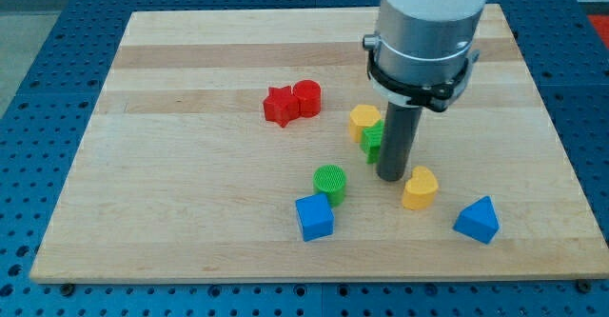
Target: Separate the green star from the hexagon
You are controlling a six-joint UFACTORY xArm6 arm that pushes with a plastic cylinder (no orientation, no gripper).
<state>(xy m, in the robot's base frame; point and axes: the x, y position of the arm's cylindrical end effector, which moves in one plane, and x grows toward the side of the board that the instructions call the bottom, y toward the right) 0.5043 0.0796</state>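
The green star (pixel 372 138) is seen a little right of the board's middle, partly hidden behind the dark rod, so only its left portion can be made out. The yellow hexagon (pixel 363 120) is pressed against it on the side toward the board's far edge, and the two appear to be touching. The tip (pixel 390 177) is set down on the wooden board (pixel 190 212) just beside the green star, on the side toward the board's right edge, with the yellow heart (pixel 420 188) lying just beyond it toward the near right corner. No jaws are carried by this arm; nothing is gripped, and only the rod's lower end is brought against the table top.

Toward the near edge, a green cylinder (pixel 330 182) is found touching a blue cube (pixel 314 216). A blue triangular block (pixel 477 220) is placed apart from the others, nearest the near right corner. Toward the far edge and left of the middle, a red star (pixel 280 105) and a red cylinder (pixel 306 98) are seen pressed together.
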